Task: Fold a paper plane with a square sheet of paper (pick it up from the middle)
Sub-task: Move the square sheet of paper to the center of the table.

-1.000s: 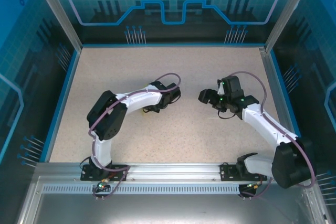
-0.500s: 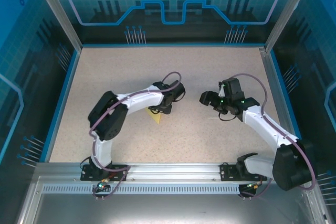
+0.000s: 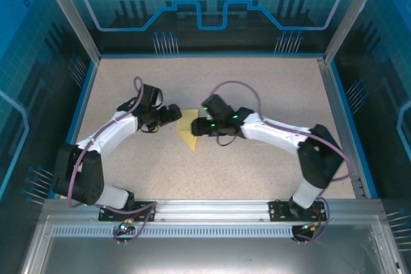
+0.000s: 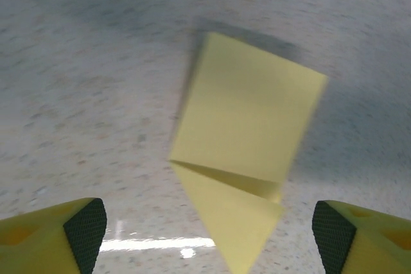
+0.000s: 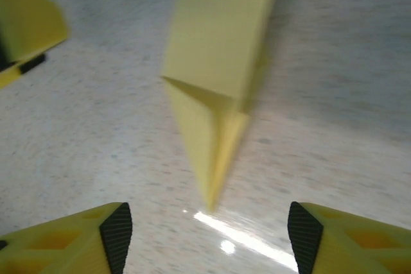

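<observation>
Since a second ago the left fingers (image 4: 83,229) have opened and drawn back leftward, and the right fingers (image 5: 115,235) have swung in from the right. Both pairs stand apart, gripping nothing. The pale-yellow folded paper (image 3: 187,134) lies free on the tabletop (image 3: 257,88) between them. The left wrist view cuts off its pointed tip. The blurred right wrist view cuts off its wide end.
</observation>
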Tool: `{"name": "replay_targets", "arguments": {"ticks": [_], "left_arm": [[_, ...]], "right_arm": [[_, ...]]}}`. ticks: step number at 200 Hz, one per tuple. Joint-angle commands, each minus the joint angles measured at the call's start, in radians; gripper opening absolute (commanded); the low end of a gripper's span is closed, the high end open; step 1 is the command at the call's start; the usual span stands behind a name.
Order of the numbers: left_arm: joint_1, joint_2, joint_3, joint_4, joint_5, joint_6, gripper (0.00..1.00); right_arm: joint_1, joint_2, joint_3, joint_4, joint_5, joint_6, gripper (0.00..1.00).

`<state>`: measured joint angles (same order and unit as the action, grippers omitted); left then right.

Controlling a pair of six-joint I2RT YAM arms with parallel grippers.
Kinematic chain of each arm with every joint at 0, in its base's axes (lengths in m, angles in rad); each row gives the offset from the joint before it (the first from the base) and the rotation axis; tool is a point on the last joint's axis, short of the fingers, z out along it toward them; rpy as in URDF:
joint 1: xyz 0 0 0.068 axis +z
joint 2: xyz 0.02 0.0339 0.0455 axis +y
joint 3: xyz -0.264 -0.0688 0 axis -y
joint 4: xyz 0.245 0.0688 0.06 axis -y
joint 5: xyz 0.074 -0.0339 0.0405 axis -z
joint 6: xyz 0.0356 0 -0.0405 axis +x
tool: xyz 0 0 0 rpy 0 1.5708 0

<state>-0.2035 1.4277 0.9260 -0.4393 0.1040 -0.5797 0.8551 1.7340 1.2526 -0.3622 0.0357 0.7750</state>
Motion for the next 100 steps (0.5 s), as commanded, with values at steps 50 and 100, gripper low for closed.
{"name": "replay_targets", "arguments": {"ticks": [50, 100], "left_arm": [[0.222, -0.135, -0.164, 0.081, 0.099, -0.124, 0.95], [0.234, -0.127, -0.158, 0.067, 0.147, -0.096, 0.96]], "right_arm": [[0.075, 0.402, 0.342, -0.018, 0.005, 0.026, 0.58], [0.070, 0.465, 0.358, -0.084, -0.002, -0.053, 0.54]]}}
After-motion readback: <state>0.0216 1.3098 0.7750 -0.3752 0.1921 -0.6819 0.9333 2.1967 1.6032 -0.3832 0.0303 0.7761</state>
